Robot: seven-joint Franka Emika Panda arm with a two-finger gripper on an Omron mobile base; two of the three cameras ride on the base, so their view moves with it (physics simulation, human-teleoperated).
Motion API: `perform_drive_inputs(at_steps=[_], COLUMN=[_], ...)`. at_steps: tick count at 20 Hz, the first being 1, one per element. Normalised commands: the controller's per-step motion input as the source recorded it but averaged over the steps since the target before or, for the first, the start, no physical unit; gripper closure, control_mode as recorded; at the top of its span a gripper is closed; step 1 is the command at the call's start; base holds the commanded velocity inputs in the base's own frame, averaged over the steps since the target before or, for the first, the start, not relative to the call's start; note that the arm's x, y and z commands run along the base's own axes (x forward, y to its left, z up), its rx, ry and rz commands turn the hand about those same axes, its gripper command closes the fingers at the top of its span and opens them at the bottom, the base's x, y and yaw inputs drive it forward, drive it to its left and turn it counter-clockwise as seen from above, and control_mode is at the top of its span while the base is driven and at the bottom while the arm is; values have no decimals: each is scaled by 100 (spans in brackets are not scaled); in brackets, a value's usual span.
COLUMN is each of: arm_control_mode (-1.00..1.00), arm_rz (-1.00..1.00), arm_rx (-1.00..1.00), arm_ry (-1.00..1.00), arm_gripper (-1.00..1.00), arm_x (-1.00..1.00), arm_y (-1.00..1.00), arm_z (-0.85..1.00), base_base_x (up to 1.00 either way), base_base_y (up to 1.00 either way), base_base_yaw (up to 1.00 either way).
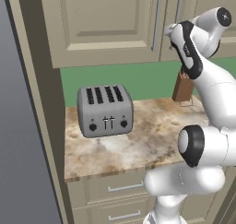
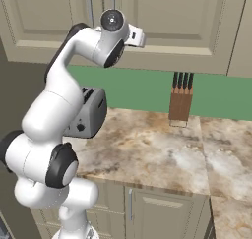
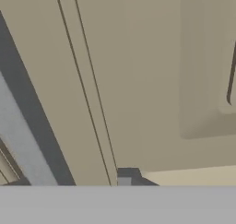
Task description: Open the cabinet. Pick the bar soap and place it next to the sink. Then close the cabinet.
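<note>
A: Gripper (image 3: 124, 178) state?
B: Can't tell, just one dark fingertip in the hand view, right up against the cabinet (image 1: 106, 25) door.
A: Cabinet?
B: Shut, above the counter (image 1: 138, 140); silver bar handles (image 1: 157, 22) near the wrist.
A: Rest?
B: Toaster (image 1: 105, 110) left on counter, knife block (image 2: 180, 102) far right by the green wall.

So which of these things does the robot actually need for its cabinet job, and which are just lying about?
Needed for the job:
cabinet
gripper
counter

Just lying about:
toaster
knife block
drawers
</note>
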Motion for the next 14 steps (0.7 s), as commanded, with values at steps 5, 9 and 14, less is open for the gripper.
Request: perform_drive_inputs(at_steps=[5,9,14], arm_control_mode=[-100,-100,-100], arm_rz=[0,0,0], arm_rx=[0,2,3], arm_ry=[0,0,0], arm_gripper=[100,100,100], arm_x=[-26,-49,-57], arm_y=[-77,-81,-81], arm_z=[0,0,0], base_base_x=[0,0,0], base_base_y=[0,0,0], base_base_yaw=[0,0,0])
